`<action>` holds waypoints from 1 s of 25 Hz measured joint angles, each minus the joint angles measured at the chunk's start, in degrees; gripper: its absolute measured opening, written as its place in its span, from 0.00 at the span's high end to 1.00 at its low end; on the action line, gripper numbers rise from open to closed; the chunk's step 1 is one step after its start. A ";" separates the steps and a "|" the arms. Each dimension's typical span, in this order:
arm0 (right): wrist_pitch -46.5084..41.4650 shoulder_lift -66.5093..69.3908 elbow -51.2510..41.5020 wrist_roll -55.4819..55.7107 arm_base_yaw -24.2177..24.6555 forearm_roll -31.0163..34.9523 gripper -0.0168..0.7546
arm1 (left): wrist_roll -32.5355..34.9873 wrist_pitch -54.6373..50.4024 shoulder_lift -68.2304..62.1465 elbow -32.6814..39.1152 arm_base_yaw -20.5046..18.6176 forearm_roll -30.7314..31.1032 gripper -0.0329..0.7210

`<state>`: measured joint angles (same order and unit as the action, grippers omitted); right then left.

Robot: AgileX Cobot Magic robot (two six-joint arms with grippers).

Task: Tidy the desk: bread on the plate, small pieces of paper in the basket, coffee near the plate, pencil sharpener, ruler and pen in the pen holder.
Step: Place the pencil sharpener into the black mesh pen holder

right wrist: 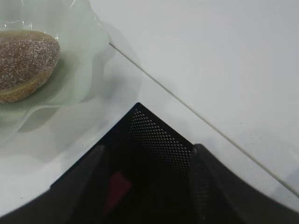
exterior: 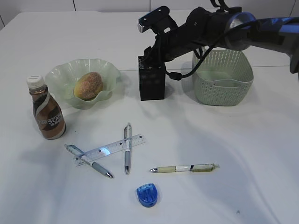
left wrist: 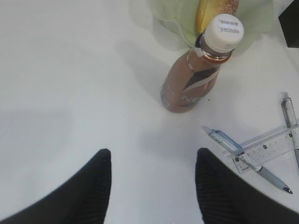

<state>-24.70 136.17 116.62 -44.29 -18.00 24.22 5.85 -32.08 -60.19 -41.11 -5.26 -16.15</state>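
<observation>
White desk (exterior: 261, 154); sugar-speckled golden bread (exterior: 88, 86) in ruffled pale-green plate (exterior: 60, 74)

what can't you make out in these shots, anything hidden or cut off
- Pale green woven plastic basket: exterior view; its inside is mostly hidden by its own wall and the right arm, so any paper balls cannot be seen.
- Black metal-mesh pen holder: right wrist view; the interior is dark, with only a reddish patch, unidentifiable.
- Right pincer: exterior view; its tips are lost against the holder.
- Oval sugar-speckled bun: left wrist view; cut by the top edge.
</observation>
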 joint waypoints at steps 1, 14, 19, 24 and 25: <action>0.00 0.00 0.00 0.00 0.00 0.12 0.41 | 0.00 0.00 0.00 0.00 0.00 0.00 0.42; -8.16 -6.31 0.00 0.00 0.05 0.33 0.41 | 0.00 -0.53 0.00 0.00 0.00 0.00 0.42; -16.96 -11.33 0.00 0.61 0.05 -0.03 0.41 | 0.00 -1.54 0.00 0.00 0.00 0.00 0.43; -24.82 -15.31 0.00 8.38 0.05 -5.04 0.41 | 0.00 -2.99 0.00 0.00 0.00 -0.22 0.43; -27.32 -16.34 0.00 11.88 0.05 -7.11 0.41 | 0.00 -3.37 0.00 0.00 0.00 -0.31 0.43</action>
<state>-52.02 119.83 116.62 -32.41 -17.95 17.11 5.85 -35.45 -60.19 -41.11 -5.26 -16.46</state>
